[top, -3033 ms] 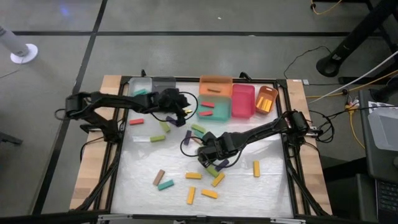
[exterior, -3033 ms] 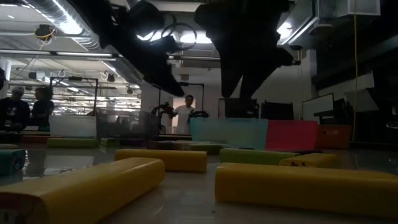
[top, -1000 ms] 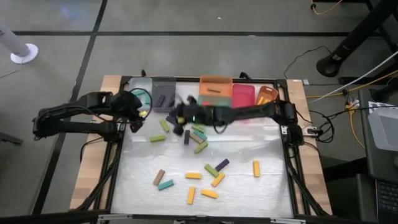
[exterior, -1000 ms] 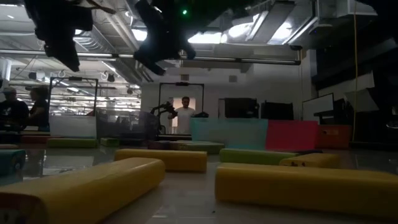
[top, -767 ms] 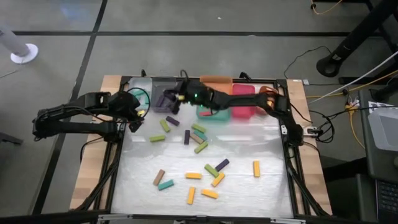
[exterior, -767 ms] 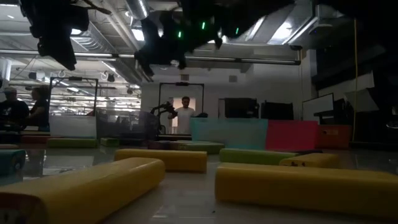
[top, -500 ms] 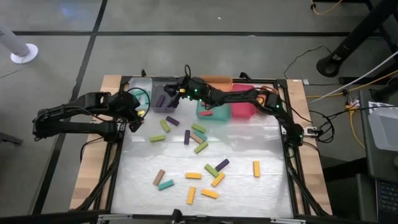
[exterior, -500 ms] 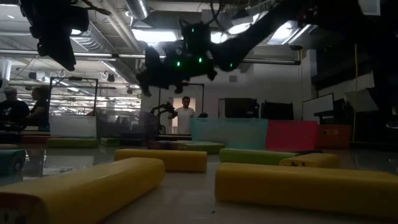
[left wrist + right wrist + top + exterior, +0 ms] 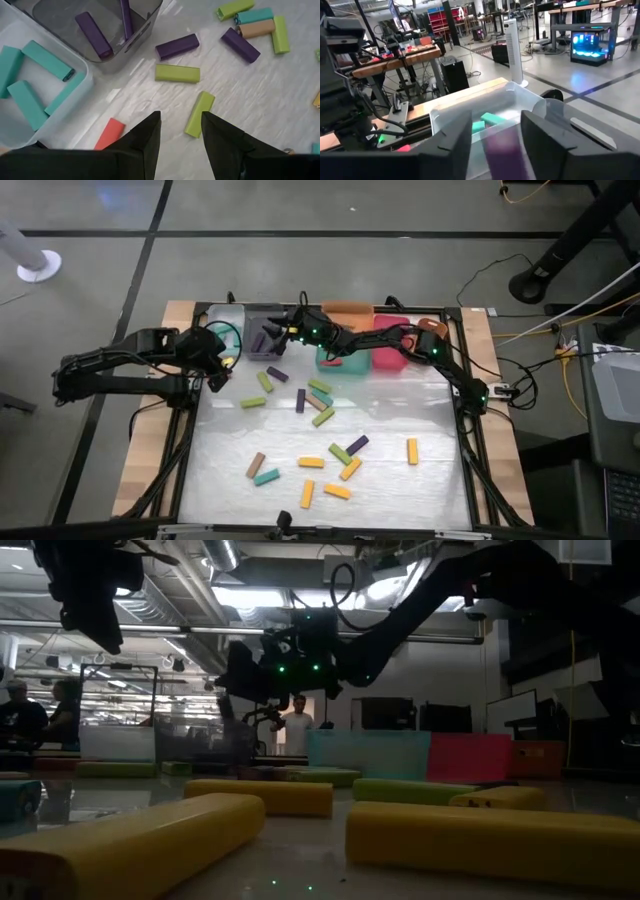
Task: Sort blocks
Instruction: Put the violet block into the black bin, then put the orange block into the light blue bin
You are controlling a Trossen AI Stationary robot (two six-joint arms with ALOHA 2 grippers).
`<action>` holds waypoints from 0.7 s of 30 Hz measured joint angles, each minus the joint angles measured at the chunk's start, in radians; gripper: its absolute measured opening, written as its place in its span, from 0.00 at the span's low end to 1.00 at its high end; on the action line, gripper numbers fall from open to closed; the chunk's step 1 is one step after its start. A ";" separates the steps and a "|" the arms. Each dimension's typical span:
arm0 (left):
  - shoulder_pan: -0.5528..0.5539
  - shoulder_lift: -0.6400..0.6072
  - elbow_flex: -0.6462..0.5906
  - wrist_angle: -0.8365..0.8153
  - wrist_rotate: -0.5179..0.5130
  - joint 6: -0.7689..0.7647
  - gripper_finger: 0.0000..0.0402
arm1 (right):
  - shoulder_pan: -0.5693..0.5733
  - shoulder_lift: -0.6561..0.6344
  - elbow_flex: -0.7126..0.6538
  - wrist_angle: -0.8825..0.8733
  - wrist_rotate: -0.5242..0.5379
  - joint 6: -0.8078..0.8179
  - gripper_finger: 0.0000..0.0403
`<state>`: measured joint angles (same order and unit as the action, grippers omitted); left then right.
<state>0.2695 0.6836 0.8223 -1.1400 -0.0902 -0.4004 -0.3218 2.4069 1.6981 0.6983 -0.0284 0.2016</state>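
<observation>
A purple block [image 9: 502, 150] sits pinched between the fingers of the right end effector [image 9: 278, 332], which reaches across the far edge of the tabletop [image 9: 400, 490] and hangs over the grey bin [image 9: 262, 332] near the far left corner. That bin already holds two purple blocks [image 9: 93, 34], and the clear bin [image 9: 30, 125] beside it holds teal blocks [image 9: 47, 60]. Most other blocks lie loose on the tabletop: purple, green and brown ones cluster near the middle [image 9: 315, 392], and yellow, green, teal and brown ones are spread toward the near edge [image 9: 311, 463]. The left end effector [image 9: 180, 135] hovers near the left edge, its fingers narrowly apart and holding nothing, above a red block [image 9: 109, 134] and a green block [image 9: 199, 113].
</observation>
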 joint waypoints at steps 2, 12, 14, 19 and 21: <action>0.000 0.003 0.000 0.003 0.000 0.000 0.32 | 0.000 0.000 0.000 0.002 0.002 0.000 0.47; 0.000 0.036 -0.068 0.010 0.000 -0.017 0.32 | 0.000 -0.022 0.000 0.001 -0.073 -0.001 0.53; 0.000 0.049 -0.117 0.008 0.000 -0.031 0.32 | 0.000 -0.054 0.000 -0.023 -0.110 -0.001 0.53; 0.001 0.091 -0.235 0.016 0.001 -0.036 0.32 | 0.000 -0.142 0.002 -0.154 -0.188 -0.001 0.53; 0.001 0.110 -0.246 0.048 0.014 -0.048 0.32 | 0.001 -0.175 0.001 -0.215 -0.216 -0.001 0.53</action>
<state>0.2703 0.7941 0.5758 -1.0918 -0.0761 -0.4479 -0.3210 2.2322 1.6989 0.4834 -0.2440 0.2005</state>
